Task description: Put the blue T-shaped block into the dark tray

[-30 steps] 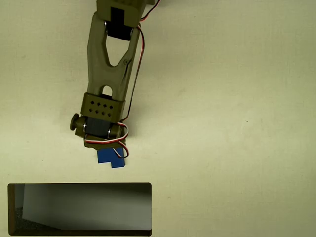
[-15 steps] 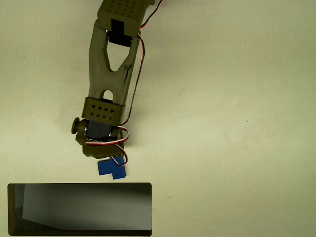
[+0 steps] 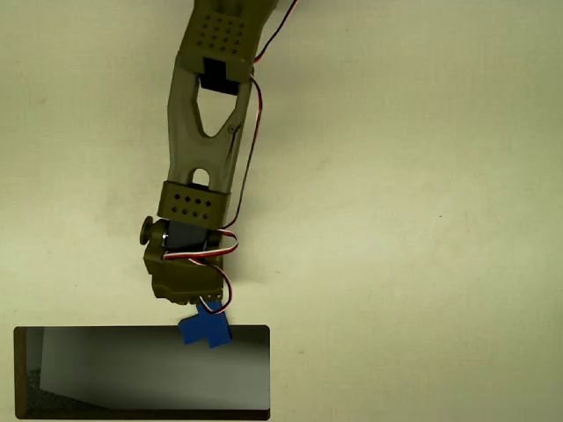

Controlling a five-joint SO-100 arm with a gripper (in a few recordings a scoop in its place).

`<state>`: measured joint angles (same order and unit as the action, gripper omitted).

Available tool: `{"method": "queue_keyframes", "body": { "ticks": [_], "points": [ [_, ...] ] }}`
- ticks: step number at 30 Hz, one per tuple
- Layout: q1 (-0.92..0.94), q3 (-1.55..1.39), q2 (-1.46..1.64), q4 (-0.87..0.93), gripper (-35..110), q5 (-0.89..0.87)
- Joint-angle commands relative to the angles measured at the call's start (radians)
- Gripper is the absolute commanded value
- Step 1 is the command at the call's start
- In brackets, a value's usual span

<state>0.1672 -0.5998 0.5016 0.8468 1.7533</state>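
Observation:
The blue T-shaped block [image 3: 205, 328] hangs under the tip of my olive gripper [image 3: 201, 309] in the overhead view, overlapping the top rim of the dark tray [image 3: 141, 417]. The gripper is shut on the block, though its fingers are mostly hidden beneath the wrist body. The tray lies at the bottom left, with a dark rim and a shaded grey inside. The arm reaches down from the top of the picture.
A pale cream table surface [image 3: 422, 220] spreads around the arm and the tray. Red, white and black wires [image 3: 230, 255] loop along the side of the arm that is on the right in the picture.
The arm has stretched downward in the picture, carrying the blue block from a little above the tray to over its top rim.

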Motion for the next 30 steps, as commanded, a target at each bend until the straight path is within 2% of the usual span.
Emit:
{"method": "queue_keyframes", "body": {
  "ticks": [1,12,17,22,27,30],
  "points": [
    [-0.014,0.020,0.011,-0.017,0,-0.006],
    [-0.058,0.052,-0.038,-0.100,0,-0.028],
    [-0.083,0.092,-0.103,-0.244,0,-0.052],
    [-0.104,0.161,-0.247,-0.529,0,-0.032],
    [-0.121,0.173,-0.405,-0.965,0,-0.026],
    [-0.137,0.198,-0.480,-1.143,0,-0.044]
  ]
}}
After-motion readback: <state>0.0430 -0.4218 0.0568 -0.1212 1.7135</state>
